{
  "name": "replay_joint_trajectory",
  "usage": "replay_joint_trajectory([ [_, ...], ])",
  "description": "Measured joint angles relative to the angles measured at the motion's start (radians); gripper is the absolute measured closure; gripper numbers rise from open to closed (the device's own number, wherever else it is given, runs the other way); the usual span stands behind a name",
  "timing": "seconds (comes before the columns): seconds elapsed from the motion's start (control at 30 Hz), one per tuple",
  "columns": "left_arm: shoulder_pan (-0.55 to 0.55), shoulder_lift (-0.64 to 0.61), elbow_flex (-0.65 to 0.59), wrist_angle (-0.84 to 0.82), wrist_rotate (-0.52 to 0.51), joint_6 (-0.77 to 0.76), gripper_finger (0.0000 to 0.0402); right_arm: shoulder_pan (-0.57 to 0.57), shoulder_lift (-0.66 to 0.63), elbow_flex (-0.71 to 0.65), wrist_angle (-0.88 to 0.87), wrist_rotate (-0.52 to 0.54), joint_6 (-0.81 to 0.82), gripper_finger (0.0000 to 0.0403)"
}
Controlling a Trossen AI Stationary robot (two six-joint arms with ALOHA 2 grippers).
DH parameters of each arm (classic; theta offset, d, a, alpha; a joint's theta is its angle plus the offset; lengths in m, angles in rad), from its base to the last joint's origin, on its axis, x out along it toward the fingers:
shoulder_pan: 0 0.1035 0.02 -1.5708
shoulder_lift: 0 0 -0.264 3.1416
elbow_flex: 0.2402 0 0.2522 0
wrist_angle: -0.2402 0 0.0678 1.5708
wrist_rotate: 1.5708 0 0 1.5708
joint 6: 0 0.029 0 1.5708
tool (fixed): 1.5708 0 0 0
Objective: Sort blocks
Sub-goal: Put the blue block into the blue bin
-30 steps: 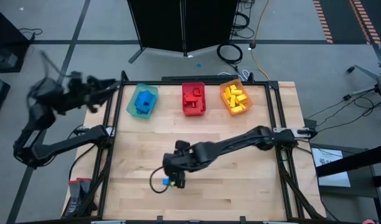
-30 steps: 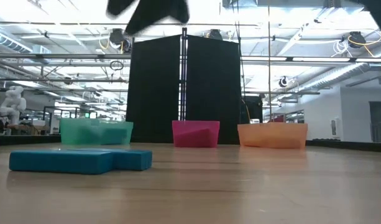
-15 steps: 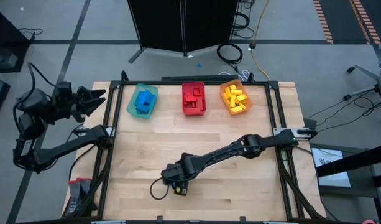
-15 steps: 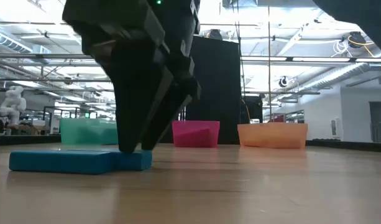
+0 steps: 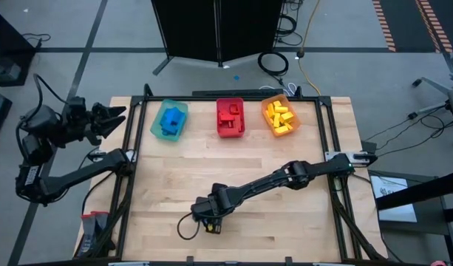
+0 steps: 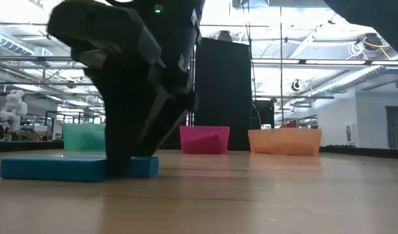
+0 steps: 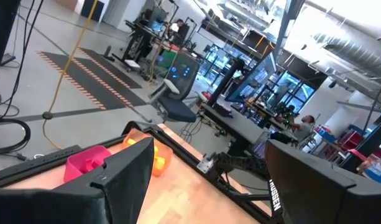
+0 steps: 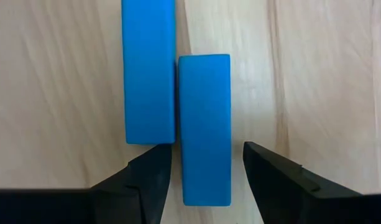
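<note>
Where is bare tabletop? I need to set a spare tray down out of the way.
Bare wood spans the table between the bin row and the near edge. Crowded spots: the right gripper over two blue blocks, and the teal bin, red bin and orange bin.

Three bins stand in a row along the bench's twelve o'clock edge: one bin at eleven, a second bin at twelve, a third bin at one, each holding blocks. Two blocks lie side by side, touching, near the six o'clock edge, one between the right gripper's fingers. The left gripper hangs beyond the bench's nine o'clock side.
</note>
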Motion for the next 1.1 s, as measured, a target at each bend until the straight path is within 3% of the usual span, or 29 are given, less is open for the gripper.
replay_joint_trajectory([
  [0.17, 0.0, 0.0, 0.0, -0.011, 0.0, 0.006, 0.0091, -0.009, 0.0, 0.0, 0.003, 0.001, -0.006, 0.0226],
  [0.4, 0.0, 0.0, 0.0, -0.012, 0.0, 0.006, 0.0091, -0.013, 0.006, 0.001, -0.011, 0.002, -0.022, 0.0323],
  [0.8, 0.0, 0.0, 0.0, -0.014, 0.0, 0.001, 0.0091, -0.027, -0.027, -0.003, -0.026, 0.044, 0.038, 0.0326],
  [1.1, 0.0, 0.001, -0.002, 0.002, 0.001, 0.007, 0.0091, -0.065, -0.207, -0.003, 0.007, 0.27, 0.036, 0.0326],
])
